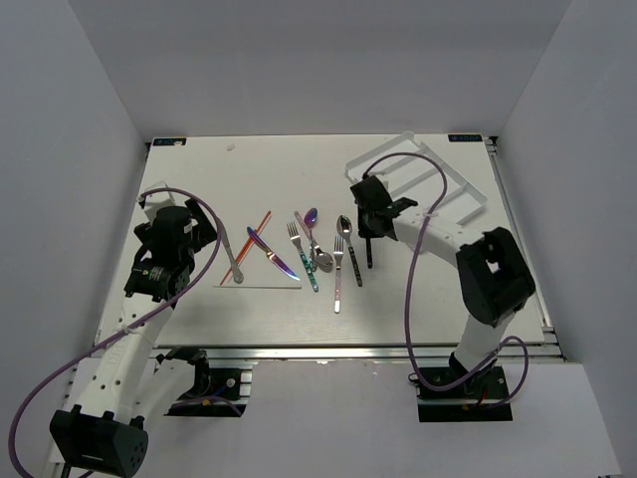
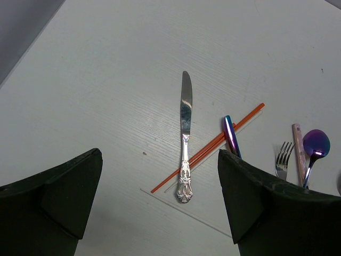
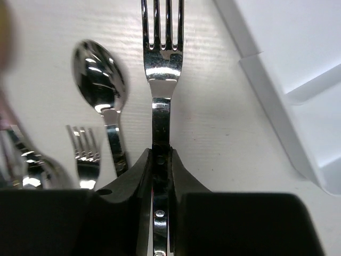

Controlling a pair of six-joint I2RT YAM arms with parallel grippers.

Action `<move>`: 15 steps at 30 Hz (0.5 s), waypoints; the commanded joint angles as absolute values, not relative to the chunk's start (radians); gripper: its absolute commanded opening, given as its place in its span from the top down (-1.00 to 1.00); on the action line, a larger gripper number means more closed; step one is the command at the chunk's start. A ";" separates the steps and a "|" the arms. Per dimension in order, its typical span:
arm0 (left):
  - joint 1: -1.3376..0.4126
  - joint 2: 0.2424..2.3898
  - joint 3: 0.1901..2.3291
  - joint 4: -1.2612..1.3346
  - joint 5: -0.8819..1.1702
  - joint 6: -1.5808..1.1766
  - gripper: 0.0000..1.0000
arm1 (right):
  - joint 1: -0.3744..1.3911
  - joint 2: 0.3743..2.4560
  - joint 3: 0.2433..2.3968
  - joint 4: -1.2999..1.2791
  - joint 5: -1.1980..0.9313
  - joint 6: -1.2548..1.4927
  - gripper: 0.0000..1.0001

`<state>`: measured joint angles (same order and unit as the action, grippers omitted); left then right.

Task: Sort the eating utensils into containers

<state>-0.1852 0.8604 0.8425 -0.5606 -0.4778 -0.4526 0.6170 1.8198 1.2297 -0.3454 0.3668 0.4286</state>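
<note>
A silver fork (image 3: 161, 80) is clenched by its handle in the right hand (image 3: 160, 156), tines pointing away from the wrist, over the surface (image 3: 213, 133) just beside the near wall of the white tray (image 3: 277, 106). A silver spoon (image 3: 98, 77) lies to its left, with more utensils beyond. The left hand (image 2: 160, 160) is spread wide and grasps nothing, hovering over a silver knife (image 2: 185, 133) that lies across thin red-orange sticks (image 2: 213, 146).
</note>
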 commanded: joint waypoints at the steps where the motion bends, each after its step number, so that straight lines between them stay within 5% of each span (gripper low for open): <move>1: -0.181 0.853 0.859 -0.551 -0.469 -0.445 -0.96 | 0.611 1.663 1.261 -0.341 0.380 0.396 1.00; 15: -0.181 0.835 0.856 -0.549 -0.468 -0.443 -0.96 | 0.105 1.685 1.229 -0.233 0.425 0.695 1.00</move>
